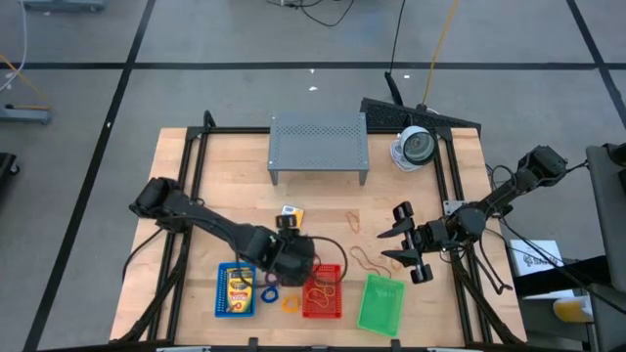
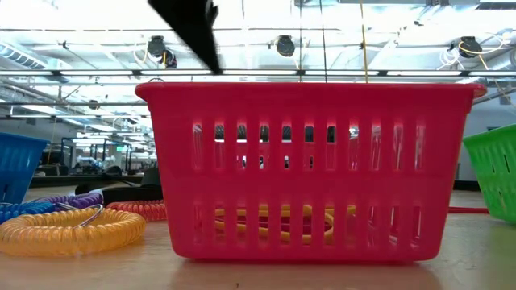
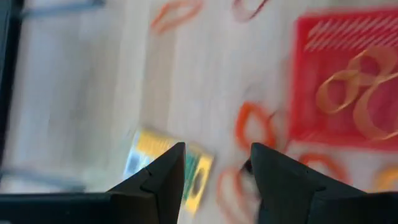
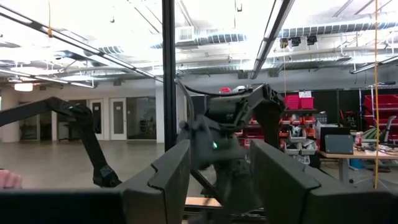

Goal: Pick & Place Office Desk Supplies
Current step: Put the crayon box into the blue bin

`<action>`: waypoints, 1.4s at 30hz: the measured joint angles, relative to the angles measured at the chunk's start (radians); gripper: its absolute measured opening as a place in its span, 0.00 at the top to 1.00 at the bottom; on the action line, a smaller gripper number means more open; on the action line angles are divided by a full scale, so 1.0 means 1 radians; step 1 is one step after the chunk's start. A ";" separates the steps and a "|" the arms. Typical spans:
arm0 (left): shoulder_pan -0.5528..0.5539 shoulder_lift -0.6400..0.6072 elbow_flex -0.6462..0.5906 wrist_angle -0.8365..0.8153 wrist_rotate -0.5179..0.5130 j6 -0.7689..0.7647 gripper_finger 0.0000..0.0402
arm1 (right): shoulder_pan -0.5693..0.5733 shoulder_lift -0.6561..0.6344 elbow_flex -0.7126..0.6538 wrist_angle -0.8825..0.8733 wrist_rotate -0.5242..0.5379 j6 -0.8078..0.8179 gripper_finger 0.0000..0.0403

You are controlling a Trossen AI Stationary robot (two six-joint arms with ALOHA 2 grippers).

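Note:
My left gripper (image 1: 298,252) hangs open above the table, slanting down, just off the far edge of the red mesh tray (image 1: 323,291); nothing is between its fingers (image 3: 158,180). A yellow-and-green crayon box (image 1: 290,213) lies flat on the wood beyond it and shows past the fingers (image 3: 168,168). Rubber bands (image 3: 348,87) lie in the red tray, and others (image 1: 367,259) lie loose on the table. Another crayon box (image 1: 239,288) lies in the blue tray (image 1: 221,293). My right gripper (image 1: 403,249) waits open, raised, at the table's right.
A green tray (image 1: 381,303) stands right of the red one at the near edge. Coiled orange (image 2: 68,229), purple and blue rings (image 1: 269,293) lie between the blue and red trays. A grey perforated shelf (image 1: 318,147) and a round white device (image 1: 415,149) stand at the back.

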 joint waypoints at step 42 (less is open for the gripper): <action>0.156 0.015 -0.315 0.152 0.215 0.083 0.53 | 0.000 0.000 0.000 -0.007 0.000 -0.002 0.61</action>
